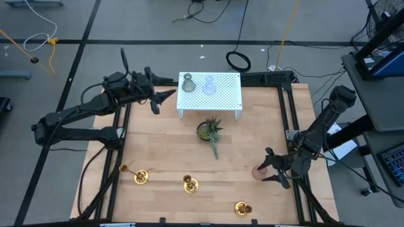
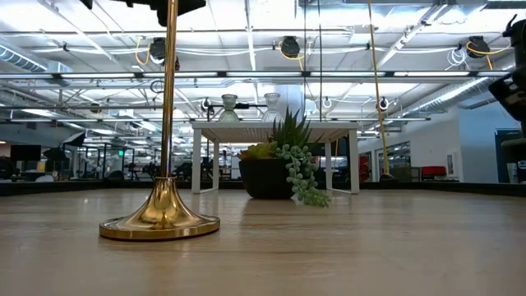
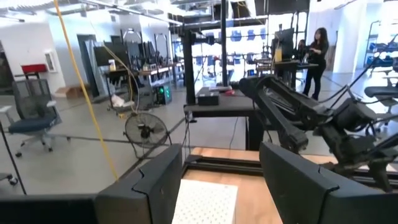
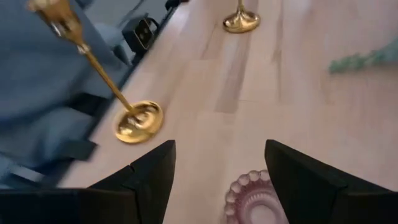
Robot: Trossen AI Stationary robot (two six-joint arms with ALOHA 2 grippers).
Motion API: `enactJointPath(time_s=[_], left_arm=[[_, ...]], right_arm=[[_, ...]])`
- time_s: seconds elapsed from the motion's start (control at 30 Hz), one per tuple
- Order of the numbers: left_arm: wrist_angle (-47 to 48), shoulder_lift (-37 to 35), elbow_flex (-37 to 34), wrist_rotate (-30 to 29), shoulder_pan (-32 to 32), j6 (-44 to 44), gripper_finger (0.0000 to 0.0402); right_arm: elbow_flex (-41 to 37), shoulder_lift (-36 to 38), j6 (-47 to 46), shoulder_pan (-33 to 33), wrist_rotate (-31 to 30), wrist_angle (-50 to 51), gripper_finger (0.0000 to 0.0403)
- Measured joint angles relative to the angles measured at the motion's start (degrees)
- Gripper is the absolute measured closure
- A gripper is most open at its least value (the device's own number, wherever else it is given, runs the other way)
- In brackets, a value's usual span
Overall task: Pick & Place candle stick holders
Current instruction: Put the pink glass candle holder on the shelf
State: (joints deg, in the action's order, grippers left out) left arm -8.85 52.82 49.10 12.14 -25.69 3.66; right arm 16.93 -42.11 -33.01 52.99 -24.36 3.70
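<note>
Wooden table [image 1: 164, 157]: three candle stick holders [image 1: 190, 184]; potted plant [image 1: 209, 131]; white stand [image 1: 210, 92]; pink dish [image 1: 260, 171]

open-plan lab: workbenches [image 3: 217, 102], ceiling pipes [image 2: 329, 76]

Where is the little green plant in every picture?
High view: the potted plant sits mid-table, just in front of the white stand.
Low view: centre of the picture, in front of the white stand.
Left wrist view: not in it; only the stand's top shows.
Right wrist view: just green trailing strands at the edge, probably the plant's.
Shared landmark: the white stand, in all but the right wrist view.
</note>
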Motion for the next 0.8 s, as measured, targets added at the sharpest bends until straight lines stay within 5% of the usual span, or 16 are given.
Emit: enactJointPath(time_s=[0.5, 0.8], left_arm=[[-0.44, 0.00, 0.00, 0.00, 0.00, -1.40, 0.0181], [-0.34, 0.01, 0.00, 0.00, 0.00, -2.71, 0.0181]], right_arm=[[-0.02, 1.59, 17.49, -0.02, -5.13, 2.50, 0.0161], [-3.42, 1.59, 11.28, -0.02, -7.10, 3.71, 0.0161]])
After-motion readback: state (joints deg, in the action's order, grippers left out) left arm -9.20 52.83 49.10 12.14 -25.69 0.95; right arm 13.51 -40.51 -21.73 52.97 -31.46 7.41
